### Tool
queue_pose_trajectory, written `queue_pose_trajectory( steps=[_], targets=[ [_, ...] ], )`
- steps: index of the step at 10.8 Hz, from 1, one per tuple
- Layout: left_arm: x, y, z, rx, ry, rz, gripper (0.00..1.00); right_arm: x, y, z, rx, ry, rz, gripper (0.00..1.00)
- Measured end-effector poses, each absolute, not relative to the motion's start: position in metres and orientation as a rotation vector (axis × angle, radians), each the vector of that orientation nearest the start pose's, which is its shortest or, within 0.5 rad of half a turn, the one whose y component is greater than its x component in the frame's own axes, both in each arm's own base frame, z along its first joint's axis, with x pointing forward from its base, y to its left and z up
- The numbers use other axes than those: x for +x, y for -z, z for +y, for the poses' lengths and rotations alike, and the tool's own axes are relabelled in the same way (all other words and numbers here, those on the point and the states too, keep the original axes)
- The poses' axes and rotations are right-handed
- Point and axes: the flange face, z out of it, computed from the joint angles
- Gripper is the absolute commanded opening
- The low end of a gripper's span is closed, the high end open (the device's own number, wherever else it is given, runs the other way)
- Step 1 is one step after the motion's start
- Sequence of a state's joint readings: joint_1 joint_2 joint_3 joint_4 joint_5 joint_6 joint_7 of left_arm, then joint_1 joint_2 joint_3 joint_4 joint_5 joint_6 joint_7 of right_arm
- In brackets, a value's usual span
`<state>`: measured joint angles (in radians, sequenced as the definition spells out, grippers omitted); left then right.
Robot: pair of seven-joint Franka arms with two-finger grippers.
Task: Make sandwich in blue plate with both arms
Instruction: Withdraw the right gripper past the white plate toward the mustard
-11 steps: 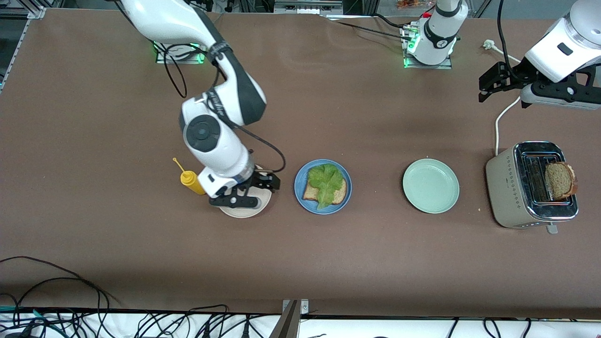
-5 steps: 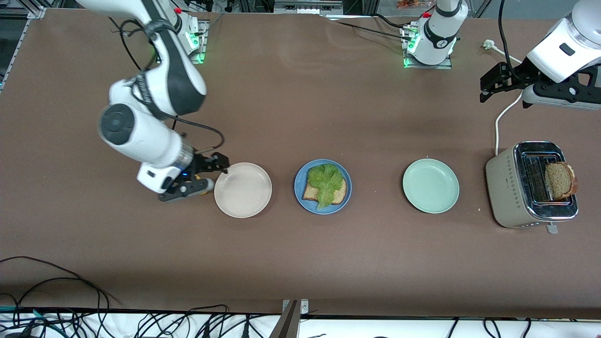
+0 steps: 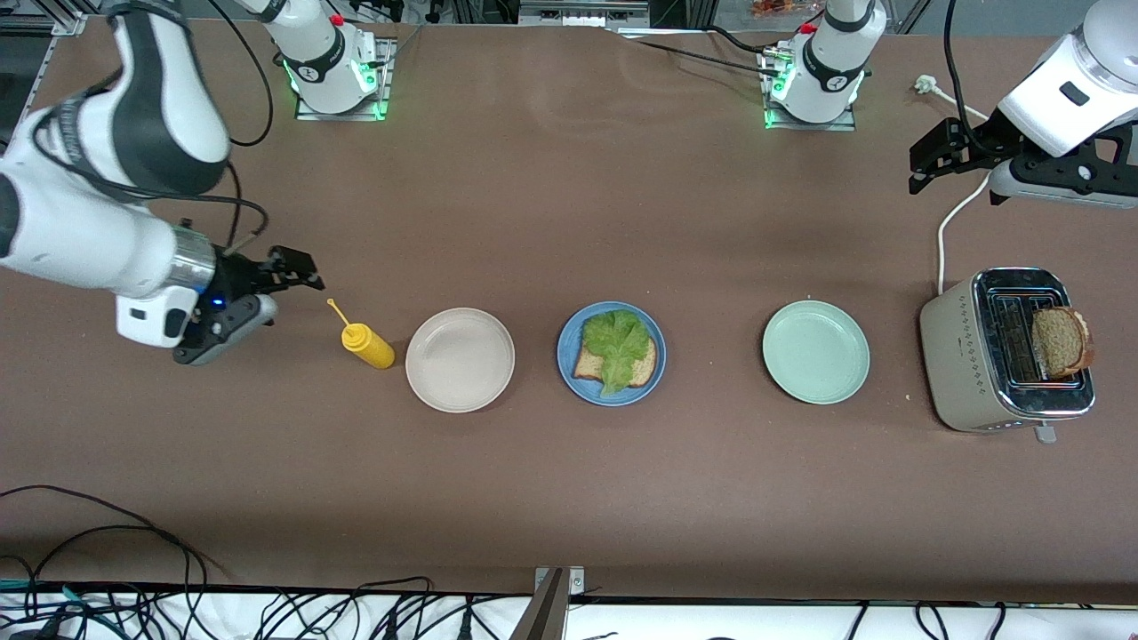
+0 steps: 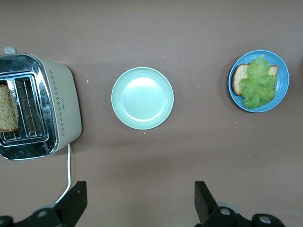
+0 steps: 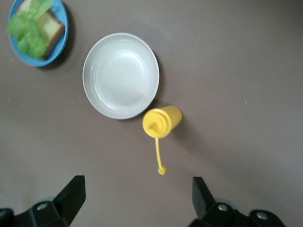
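Brown tabletop (image 3: 622, 204) fills the front view, with both arm bases along its top edge. Since a second ago the right gripper (image 3: 298, 271) has travelled from over the beige-white plate (image 3: 460, 359), past the yellow squeeze bottle (image 3: 363, 340), to the middle left of the frame, where it hangs over bare table with its fingers spread wide and nothing between them. The plate it covered is now fully in sight. The right arm (image 3: 107, 178) bends down from its base at the upper left and lies almost level at the wrist.

At the upper right of the frame the left gripper (image 3: 929, 160) has barely moved; its fingers are also wide apart and empty, over the table above the toaster (image 3: 969, 356). The left arm (image 3: 1062, 89) waits there, its wrist level.

From the right gripper outward along the middle of the frame come the yellow squeeze bottle, upright, then the beige-white plate just beside it, then the blue plate (image 3: 565, 356) at centre. On the blue plate lies one bread slice (image 3: 644, 366) with a lettuce leaf (image 3: 615, 342) on top. Next comes a mint-green plate (image 3: 815, 352), then the toaster at the lower right. A second bread slice (image 3: 1060, 341) stands up out of one toaster slot. A white cord (image 3: 951, 222) runs from the toaster toward the top of the frame.
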<state>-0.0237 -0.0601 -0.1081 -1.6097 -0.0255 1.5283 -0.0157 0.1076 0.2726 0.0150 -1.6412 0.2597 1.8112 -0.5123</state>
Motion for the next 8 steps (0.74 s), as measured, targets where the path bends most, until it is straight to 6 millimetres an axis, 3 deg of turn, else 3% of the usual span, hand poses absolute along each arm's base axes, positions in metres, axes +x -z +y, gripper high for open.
queue_pose_trajectory(
  steps=[2,5,8],
  targets=[
    [0.526,-0.635,-0.075,-3.153,-0.036,0.184,1.00,0.625,-0.445,0.051,-2.633,-0.036,-0.979,1.00],
    [0.526,-0.635,-0.075,-3.153,-0.036,0.184,1.00,0.620,-0.411,-0.010,-2.387,0.029,-1.145,1.00],
    [0.526,-0.635,-0.075,-3.153,-0.036,0.184,1.00,0.622,-0.377,-0.047,-2.243,0.120,-1.247,1.00]
  ],
)
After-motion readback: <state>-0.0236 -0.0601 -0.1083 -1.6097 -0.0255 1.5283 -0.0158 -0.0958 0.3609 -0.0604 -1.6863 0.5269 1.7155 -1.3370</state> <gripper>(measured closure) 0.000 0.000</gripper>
